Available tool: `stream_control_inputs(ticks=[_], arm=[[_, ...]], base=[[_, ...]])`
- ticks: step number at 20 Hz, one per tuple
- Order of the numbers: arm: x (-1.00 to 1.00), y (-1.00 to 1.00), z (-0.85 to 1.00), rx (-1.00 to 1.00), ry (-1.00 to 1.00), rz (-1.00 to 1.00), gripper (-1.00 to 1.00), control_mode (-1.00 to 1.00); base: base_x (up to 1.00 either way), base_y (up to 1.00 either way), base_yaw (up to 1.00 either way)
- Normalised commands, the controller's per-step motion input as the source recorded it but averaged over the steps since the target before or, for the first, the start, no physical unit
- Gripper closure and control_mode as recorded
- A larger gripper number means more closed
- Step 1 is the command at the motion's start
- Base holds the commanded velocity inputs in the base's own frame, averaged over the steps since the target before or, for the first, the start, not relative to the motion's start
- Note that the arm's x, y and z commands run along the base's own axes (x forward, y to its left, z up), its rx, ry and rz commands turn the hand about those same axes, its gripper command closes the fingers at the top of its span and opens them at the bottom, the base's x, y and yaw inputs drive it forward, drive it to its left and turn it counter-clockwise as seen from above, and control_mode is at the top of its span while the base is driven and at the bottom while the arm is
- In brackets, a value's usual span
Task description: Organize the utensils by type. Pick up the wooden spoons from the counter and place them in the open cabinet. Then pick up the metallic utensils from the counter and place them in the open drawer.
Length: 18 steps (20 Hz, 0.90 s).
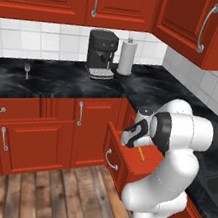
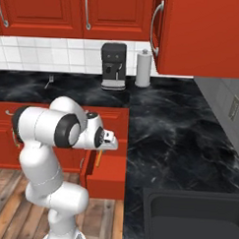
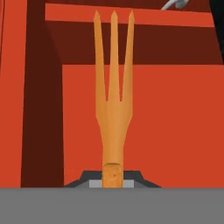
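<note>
Left base view: your gripper point(image 1: 135, 136) hangs over the open drawer point(image 1: 122, 160), clamped on an orange fork point(image 1: 141, 153); a metal fork point(image 1: 27, 68) waits on the counter point(image 1: 54, 83).

Right base view: the orange fork point(image 2: 98, 159) points down into the drawer point(image 2: 109, 177).

Hand view: the fork point(image 3: 113, 96) looks wooden. Drop it here and you probably mis-sort it. The drawer's other contents are hidden.

An orange three-tined fork point(image 3: 113, 100) hangs tines-down over the open red drawer point(image 1: 122, 159).
</note>
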Motion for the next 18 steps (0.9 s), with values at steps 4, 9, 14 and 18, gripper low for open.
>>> stream_control_inputs(ticks=[4, 9, 14, 18], arm=[[0.1, 0.07, -0.19, 0.01, 0.04, 0.0, 1.0, -1.0], [0.15, 0.08, -0.25, 0.0, 0.1, 0.0, 1.0, -1.0], [0.16, 0.13, -0.27, 0.0, 0.05, 0.0, 1.0, -1.0], [0.1, 0.06, -0.17, 0.0, 0.0, 0.0, 1.0, -1.0]], base=[[0.0, 0.0, 0.0], [0.0, 0.0, 0.0], [0.0, 0.0, 0.0], [0.0, 0.0, 0.0]])
